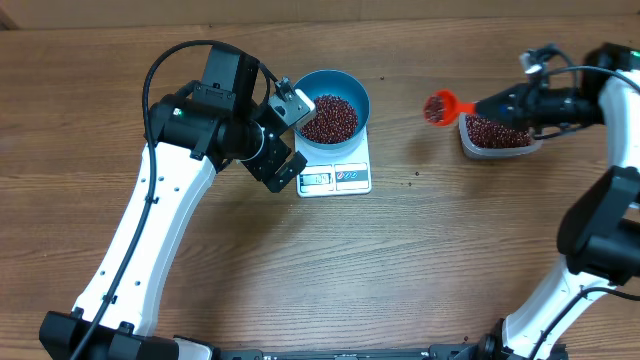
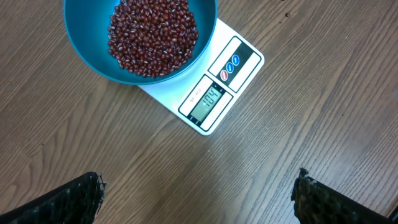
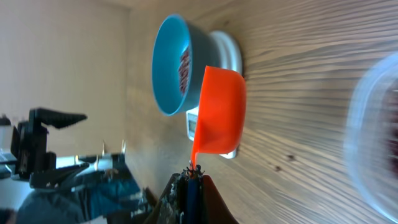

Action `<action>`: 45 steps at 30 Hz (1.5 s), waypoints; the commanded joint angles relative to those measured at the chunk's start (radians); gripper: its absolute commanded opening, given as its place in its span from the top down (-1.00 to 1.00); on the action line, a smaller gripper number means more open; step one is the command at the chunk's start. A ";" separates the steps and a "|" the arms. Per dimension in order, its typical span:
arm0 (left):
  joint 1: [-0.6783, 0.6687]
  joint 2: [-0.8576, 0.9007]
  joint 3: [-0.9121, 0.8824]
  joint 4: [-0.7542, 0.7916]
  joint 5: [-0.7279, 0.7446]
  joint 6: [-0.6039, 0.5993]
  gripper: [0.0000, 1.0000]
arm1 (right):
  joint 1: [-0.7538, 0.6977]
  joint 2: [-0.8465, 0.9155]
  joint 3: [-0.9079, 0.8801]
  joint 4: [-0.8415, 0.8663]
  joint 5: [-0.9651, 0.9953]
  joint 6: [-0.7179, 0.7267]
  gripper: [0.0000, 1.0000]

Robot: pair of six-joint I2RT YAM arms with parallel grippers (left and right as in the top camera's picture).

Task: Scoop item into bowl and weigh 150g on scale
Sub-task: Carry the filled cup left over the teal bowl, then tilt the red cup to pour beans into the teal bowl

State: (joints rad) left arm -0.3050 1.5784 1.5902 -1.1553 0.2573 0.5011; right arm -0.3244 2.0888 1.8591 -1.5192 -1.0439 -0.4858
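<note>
The blue bowl (image 1: 330,82) stands on the white scale (image 1: 340,160) with a heap of dark red-brown beans (image 1: 330,118) inside. My left gripper (image 1: 292,140) hovers wide open just left of the scale, holding nothing. From the left wrist the bowl (image 2: 81,37), beans (image 2: 152,34) and scale (image 2: 208,99) lie ahead of the left gripper (image 2: 199,190). My right gripper (image 1: 490,103) is shut on the handle of a small red scoop (image 1: 438,107), held in the air between bowl and tub with some beans in it. The right wrist view shows the scoop (image 3: 221,112) in the right gripper (image 3: 193,177).
A clear plastic tub (image 1: 500,150) with more beans sits at the right, under the right arm. A few stray beans (image 1: 417,176) lie on the wooden table right of the scale. In the right wrist view the tub (image 3: 373,124) is a blur at the right edge.
</note>
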 commanded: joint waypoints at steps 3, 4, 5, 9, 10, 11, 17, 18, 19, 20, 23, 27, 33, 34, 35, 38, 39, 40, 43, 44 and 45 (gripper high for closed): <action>0.003 0.006 -0.006 0.001 0.001 0.015 -0.99 | 0.103 0.000 0.080 -0.002 -0.035 0.030 0.93; 0.003 0.006 -0.006 0.001 0.001 0.015 -0.99 | 0.123 0.000 0.096 -0.001 -0.034 0.041 0.93; 0.003 0.006 -0.005 0.001 0.001 0.015 -0.99 | 0.146 0.000 0.117 -0.001 -0.034 0.050 0.93; 0.003 0.006 -0.006 0.001 0.001 0.015 -0.99 | 0.230 0.000 0.194 0.010 -0.022 0.107 0.93; 0.003 0.006 -0.006 0.001 0.001 0.015 -0.99 | 0.250 0.000 0.213 0.019 -0.003 0.132 0.93; 0.003 0.006 -0.006 0.001 0.001 0.015 -0.99 | 0.275 0.000 0.235 0.035 0.028 0.171 0.92; 0.003 0.006 -0.006 0.001 0.001 0.015 -0.99 | 0.409 0.000 0.333 0.126 0.256 0.360 0.93; 0.003 0.006 -0.006 0.001 0.001 0.015 -0.99 | 0.437 0.000 0.348 0.142 0.314 0.390 0.93; 0.003 0.006 -0.006 0.001 0.001 0.015 -0.99 | 0.455 0.000 0.357 0.151 0.354 0.409 0.93; 0.003 0.006 -0.006 0.001 0.001 0.015 -0.99 | 0.475 0.000 0.366 0.159 0.406 0.430 0.93; 0.003 0.006 -0.006 0.001 0.001 0.015 -0.99 | 0.542 0.000 0.385 0.177 0.578 0.465 0.93; 0.003 0.006 -0.006 0.001 0.001 0.015 -0.99 | 0.634 0.000 0.389 0.187 0.801 0.493 0.93; 0.003 0.006 -0.006 0.001 0.001 0.015 -0.98 | 0.753 0.000 0.389 0.209 1.073 0.494 0.93; 0.003 0.006 -0.006 0.001 0.001 0.015 -0.99 | 0.766 0.000 0.389 0.215 1.103 0.494 0.93; 0.003 0.006 -0.006 0.001 0.001 0.015 -0.99 | 0.780 0.000 0.389 0.222 1.130 0.494 0.93; 0.003 0.006 -0.006 0.001 0.001 0.015 -0.99 | 0.805 0.000 0.389 0.241 1.160 0.493 0.93; 0.003 0.006 -0.006 0.001 0.001 0.015 -0.99 | 0.809 0.000 0.389 0.246 1.161 0.493 0.93; 0.003 0.006 -0.006 0.001 0.001 0.015 -0.99 | 0.812 0.000 0.389 0.251 1.164 0.493 0.93; 0.003 0.006 -0.006 0.001 0.001 0.015 -0.99 | 0.813 0.000 0.389 0.256 1.164 0.493 0.93; 0.003 0.006 -0.006 0.001 0.001 0.015 -0.99 | 0.813 0.000 0.389 0.256 1.164 0.493 0.93; 0.003 0.006 -0.006 0.001 0.001 0.015 -0.99 | 0.813 0.000 0.389 0.256 1.164 0.493 0.93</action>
State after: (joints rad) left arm -0.3050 1.5784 1.5902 -1.1553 0.2573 0.5007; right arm 0.4908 2.0907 2.2131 -1.2720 0.0826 0.0002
